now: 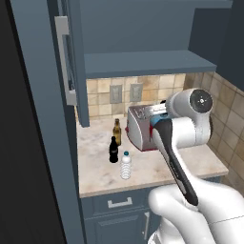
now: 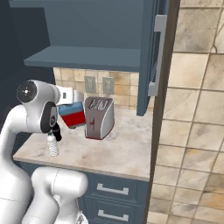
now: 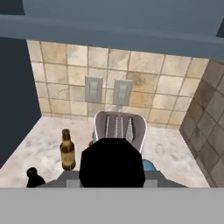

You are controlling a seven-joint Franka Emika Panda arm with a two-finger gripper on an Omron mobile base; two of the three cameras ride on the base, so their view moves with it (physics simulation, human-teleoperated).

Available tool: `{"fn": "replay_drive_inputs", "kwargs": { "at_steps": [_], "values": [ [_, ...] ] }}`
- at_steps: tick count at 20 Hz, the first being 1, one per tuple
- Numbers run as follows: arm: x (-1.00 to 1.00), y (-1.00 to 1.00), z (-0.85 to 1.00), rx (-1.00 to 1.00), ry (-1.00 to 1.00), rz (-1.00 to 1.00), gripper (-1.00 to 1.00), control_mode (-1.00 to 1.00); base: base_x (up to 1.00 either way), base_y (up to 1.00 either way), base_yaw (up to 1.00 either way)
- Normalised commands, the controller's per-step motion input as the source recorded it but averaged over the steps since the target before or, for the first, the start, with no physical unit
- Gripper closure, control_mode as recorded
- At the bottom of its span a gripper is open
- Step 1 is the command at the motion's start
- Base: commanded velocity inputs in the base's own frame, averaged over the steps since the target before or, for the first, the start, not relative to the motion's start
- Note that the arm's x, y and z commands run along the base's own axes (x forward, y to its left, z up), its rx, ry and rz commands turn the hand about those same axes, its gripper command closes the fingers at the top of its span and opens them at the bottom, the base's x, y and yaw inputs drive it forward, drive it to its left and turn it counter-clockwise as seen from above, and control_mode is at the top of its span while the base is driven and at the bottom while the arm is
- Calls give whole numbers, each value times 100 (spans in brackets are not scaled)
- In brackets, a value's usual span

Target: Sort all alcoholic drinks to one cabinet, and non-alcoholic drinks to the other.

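My gripper (image 2: 70,106) is shut on the squat square bottle of red liquid (image 2: 72,115), held in the air over the counter just in front of the toaster. Its black cap (image 3: 112,162) blocks the lower middle of the hand view. On the counter stand the slim amber beer bottle (image 1: 116,132) (image 3: 67,151), the small black cola bottle (image 1: 113,150) (image 3: 33,176) in front of it, and the clear water bottle (image 1: 126,165) (image 2: 53,145) nearest the front edge. All three are upright and apart from the gripper.
A silver toaster (image 1: 139,126) (image 2: 99,117) (image 3: 119,127) stands against the tiled back wall. Above the counter (image 2: 124,151) is an open blue cabinet shelf (image 1: 147,63) (image 2: 87,57), its doors swung out at the left (image 1: 71,62) and right (image 2: 153,57).
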Motion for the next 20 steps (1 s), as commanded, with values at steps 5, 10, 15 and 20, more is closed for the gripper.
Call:
{"fn": "replay_drive_inputs", "kwargs": {
  "at_steps": [5,10,15,20],
  "values": [
    [-28,0,62,0,-10,0,100,-100,0,0,0],
    [-27,-2,62,0,-12,0,100,-100,0,0,0],
    [-17,0,62,0,-9,0,100,-100,0,0,0],
    [-16,-1,59,0,-9,0,100,-100,0,0,0]
  ]
}}
